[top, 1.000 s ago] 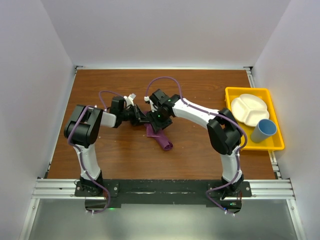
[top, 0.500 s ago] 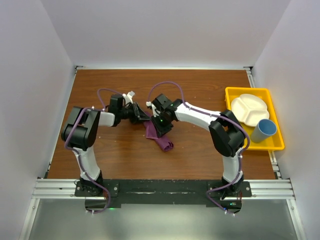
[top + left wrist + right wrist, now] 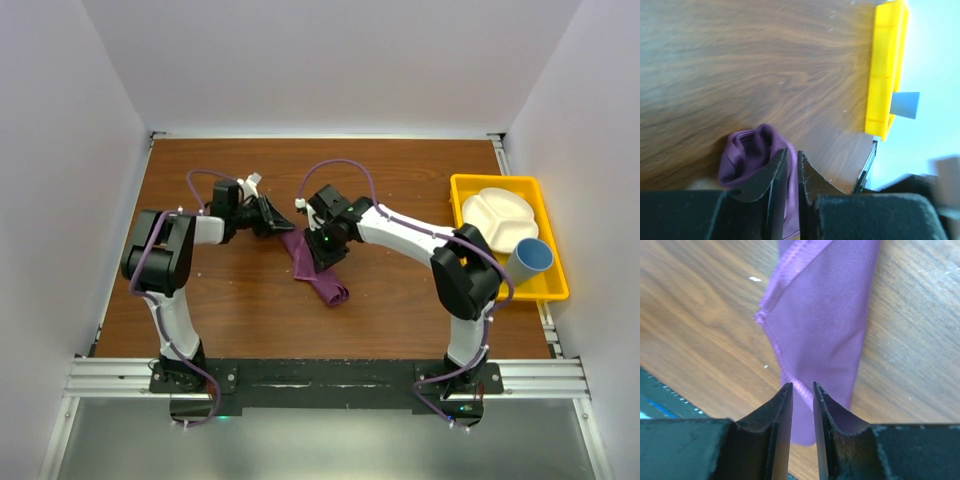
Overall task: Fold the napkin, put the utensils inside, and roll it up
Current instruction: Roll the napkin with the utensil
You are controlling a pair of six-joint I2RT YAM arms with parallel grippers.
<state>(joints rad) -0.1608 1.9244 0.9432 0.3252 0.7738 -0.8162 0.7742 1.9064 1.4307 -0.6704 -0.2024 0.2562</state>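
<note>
Left jaws are basically closed, just a hairline slit between the two fingers, and I can't tell if any cloth is actually pinched in there. The napkin [image 3: 747, 150] sits right past their tips and a bit to one side, bunched into a loose roll with an open, tube-like end showing, lying on the bench [image 3: 740, 60]. Right jaws are about the same, a narrow gap and nothing more, with purple fabric showing through the slit, so again I can't tell whether they're gripping it or just sitting over it. From the right wrist the napkin is a long, flat folded strip that starts under the tips and runs straight out ahead of them, so its long axis is roughly in line with the fingers, leaning slightly. From overhead the strip lies diagonally, one end up by the left jaws, its middle under the right jaws, and the rolled end poking out beyond them. The yellow tray [image 3: 885, 75] is well off past the left jaws.
</note>
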